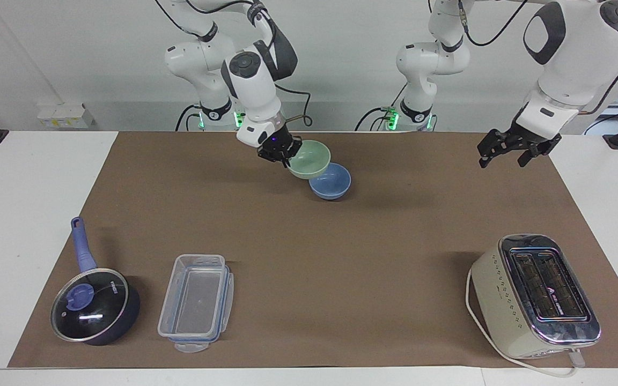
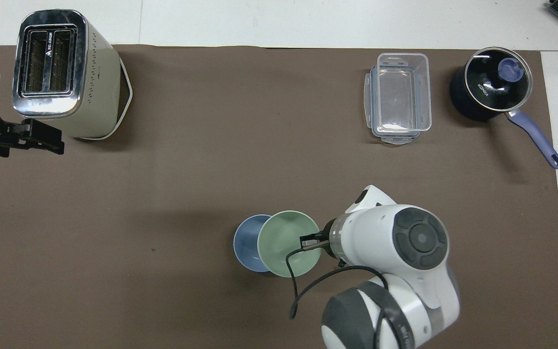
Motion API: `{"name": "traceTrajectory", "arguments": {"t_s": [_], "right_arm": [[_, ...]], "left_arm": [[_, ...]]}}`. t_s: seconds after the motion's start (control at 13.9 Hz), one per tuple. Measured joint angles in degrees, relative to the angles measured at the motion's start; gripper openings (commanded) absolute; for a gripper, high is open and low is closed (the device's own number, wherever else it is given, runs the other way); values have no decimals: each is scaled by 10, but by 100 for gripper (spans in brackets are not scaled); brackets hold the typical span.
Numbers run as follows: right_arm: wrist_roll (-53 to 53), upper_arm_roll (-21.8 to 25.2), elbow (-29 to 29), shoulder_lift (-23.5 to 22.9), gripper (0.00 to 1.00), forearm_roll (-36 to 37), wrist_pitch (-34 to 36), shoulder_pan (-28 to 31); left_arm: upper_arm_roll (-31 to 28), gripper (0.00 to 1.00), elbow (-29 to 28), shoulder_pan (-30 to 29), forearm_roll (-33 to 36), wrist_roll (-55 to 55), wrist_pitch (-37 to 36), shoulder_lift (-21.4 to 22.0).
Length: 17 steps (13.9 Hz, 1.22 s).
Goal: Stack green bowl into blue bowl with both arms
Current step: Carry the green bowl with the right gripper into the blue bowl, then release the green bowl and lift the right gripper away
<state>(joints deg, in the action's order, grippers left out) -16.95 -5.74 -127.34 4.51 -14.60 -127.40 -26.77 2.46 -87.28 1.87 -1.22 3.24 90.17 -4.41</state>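
green bowl (image 1: 309,159) raised, over blue bowl (image 1: 332,184)

A pale mint-green bowl (image 1: 309,158), plain and matte, shows against a periwinkle-blue bowl (image 1: 332,183) of the same plain finish, both over a flat brown table mat (image 1: 341,257) laid on a white tabletop (image 1: 19,214). The two arms are white with dark grey panels and black cables, ending in the black right gripper (image 1: 283,154) and black left gripper (image 1: 507,147). A dark navy saucepan (image 1: 94,308) carries a glass lid with a lavender-blue knob and a matching lavender-blue handle. A clear plastic container (image 1: 196,303) has blue-tinted clips. The cream toaster (image 1: 534,297) wears a mirror-chrome top, rows of small dots along its side, and a white cord.
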Motion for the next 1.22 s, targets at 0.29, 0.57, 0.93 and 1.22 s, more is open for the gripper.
{"name": "traceTrajectory", "arguments": {"t_s": [0.29,0.57,0.93,1.22], "right_arm": [[-32,2,34,-57,0,0,-17,-24],[-36,3,39,-83,0,0,-21,-27],[-47,2,39,-102,0,0,-25,-45],[-47,3,34,-112,0,0,-62,-45]], "left_arm": [[0,100,0,0,0,0,0,0],[0,100,0,0,0,0,0,0],[0,100,0,0,0,0,0,0],[0,100,0,0,0,0,0,0]]}}
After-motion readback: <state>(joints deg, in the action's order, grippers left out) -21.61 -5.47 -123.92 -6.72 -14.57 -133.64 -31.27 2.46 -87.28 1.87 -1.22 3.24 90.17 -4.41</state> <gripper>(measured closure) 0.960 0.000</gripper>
